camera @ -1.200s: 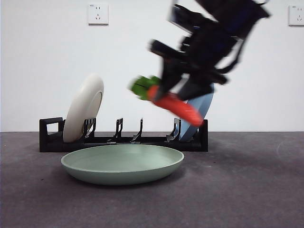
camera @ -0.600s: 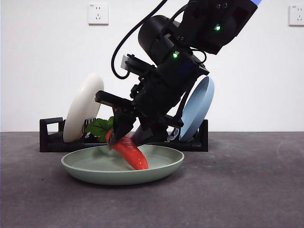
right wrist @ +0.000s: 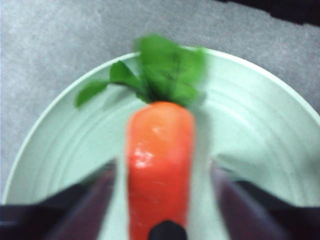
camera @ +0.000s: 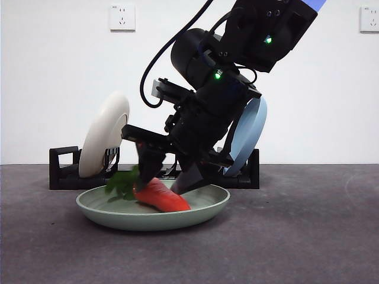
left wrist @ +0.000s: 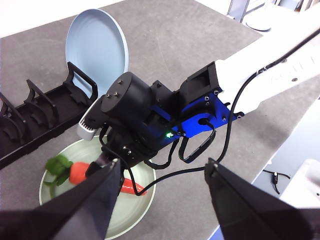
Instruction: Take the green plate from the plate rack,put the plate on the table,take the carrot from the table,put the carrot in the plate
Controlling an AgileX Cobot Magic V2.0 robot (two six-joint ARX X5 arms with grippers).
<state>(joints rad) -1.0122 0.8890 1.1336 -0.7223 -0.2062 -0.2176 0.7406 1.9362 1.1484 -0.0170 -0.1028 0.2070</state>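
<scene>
Inside the green plate [camera: 153, 207] on the tabletop [camera: 308, 236], the carrot [camera: 163, 196] is lying between the right pincer [camera: 167, 177] jaws, which are standing apart and apparently no longer squeezing it. Lifting straight up (avoiding the leaves) should leave it settled. Overhead, the left pincer [left wrist: 162, 172] is waiting wide open, empty.

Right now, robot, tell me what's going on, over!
Right gripper down in the green plate, jaws open either side of the carrot. Carrot lying in the plate. Left gripper open, high above. Nothing in the way.
</scene>
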